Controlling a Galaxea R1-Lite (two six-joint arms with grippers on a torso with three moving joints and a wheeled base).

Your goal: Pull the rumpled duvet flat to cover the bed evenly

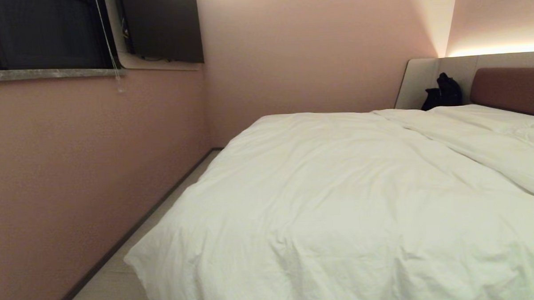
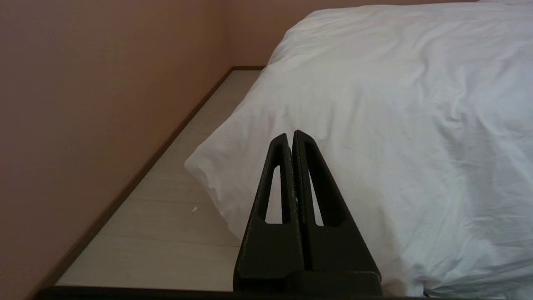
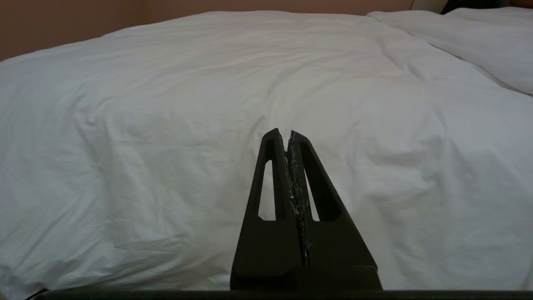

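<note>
- Head view: the bed [image 1: 511, 88] fills the right of the room, headboard against the right-hand wall, and the duvet [image 1: 340, 200] lies over nearly all of it, its near-left corner hanging out over the floor [image 1: 120, 279] beside the pink wall [image 1: 72, 174].
- The duvet is wrinkled, with a fold running across near the head end, where a pillow [image 1: 483, 116] shows beyond it.
- A dark bag [image 1: 442, 93] sits on the bed against the headboard.
- The left gripper [image 2: 291, 135] hangs short of the overhanging corner, fingers pressed together, holding nothing.
- The right gripper [image 3: 283, 133] faces the middle of the duvet's near edge, also closed and empty.
- Risks, as I judge them: tugging one corner alone would skew the cover; a shallow pinch on puffy fabric may slip; pulling further footward could bare the head end.
</note>
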